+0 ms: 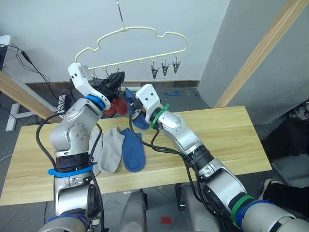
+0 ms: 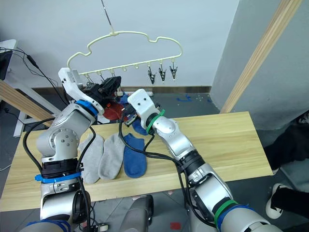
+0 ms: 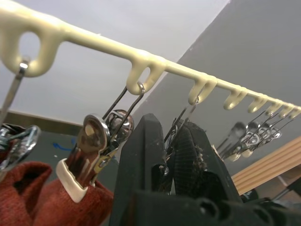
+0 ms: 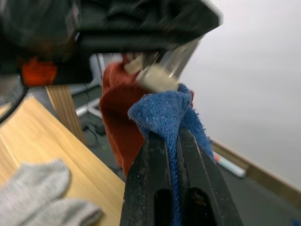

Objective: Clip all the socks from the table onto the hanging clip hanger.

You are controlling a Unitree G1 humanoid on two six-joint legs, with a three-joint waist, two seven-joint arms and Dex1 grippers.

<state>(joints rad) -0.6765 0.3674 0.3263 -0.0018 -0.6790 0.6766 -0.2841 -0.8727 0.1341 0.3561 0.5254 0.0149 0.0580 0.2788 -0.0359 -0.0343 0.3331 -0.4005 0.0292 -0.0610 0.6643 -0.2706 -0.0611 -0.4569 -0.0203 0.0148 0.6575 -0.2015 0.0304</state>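
Taking the hanger [image 1: 130, 48] as the landmark: under the left end of its bottom bar a red sock [image 3: 42, 202] already hangs from a clip [image 3: 89, 146] – in the left wrist view the clip's pale jaw bites the red knit. A second bit of red shows at that view's edge by another clip, but whether it is a second sock I cannot tell.

Next along the bar, the left gripper [image 1: 115, 79] is raised to the third clip or so. In its wrist view its fingers [image 3: 141, 169] stand close together with a metal clip's handles between them, so it looks to be pinching that clip, presumably to open it.

Just right of it and a little below the bar, the right gripper [image 4: 175, 141] is closed tight on a blue sock [image 4: 162, 110], its cuff pushed up toward the clip's pale tip.

Further right, three clips [image 1: 165, 68] dangle empty.

Below the hanger, on the table [image 1: 227, 135], lie two grey socks [image 1: 112, 147] and one blue sock [image 1: 133, 151], side by side.

My reading: red done or nearly so, one blue sock being clipped now, three socks left to pick up – roughly a third along.

The eye views give the table count and the spare clips; the wrist views alone show the clip's grip on red and the cuff's closeness to the open clip.
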